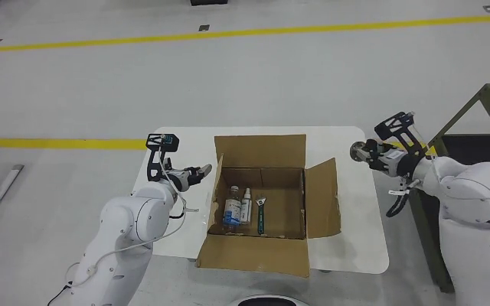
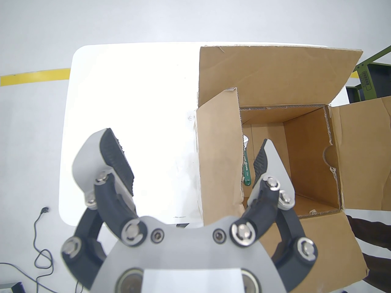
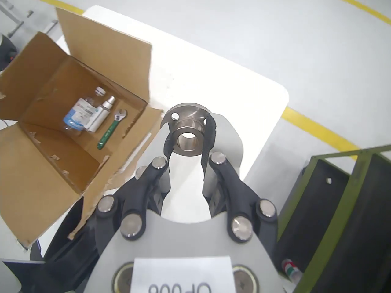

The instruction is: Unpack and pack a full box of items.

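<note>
A cardboard box [image 1: 259,151], flaps spread, is stood on the white table [image 1: 352,229] just beside the left claw [image 2: 186,146], which is held released, its ribbed black pads [image 2: 117,160] apart. Inside are laid a clear bottle [image 3: 80,116] with a blue-and-white label, a slim white spray bottle [image 3: 102,111] and a green-handled wrench [image 3: 110,129]; their print is too small to be read. A flanged steel bushing [image 3: 186,111] is gripped in the right claw [image 3: 188,132], well apart from the box.

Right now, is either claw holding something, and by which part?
The right gripper holds a metal flanged sleeve, pinched across its round neck. The left gripper is open and empty.
</note>
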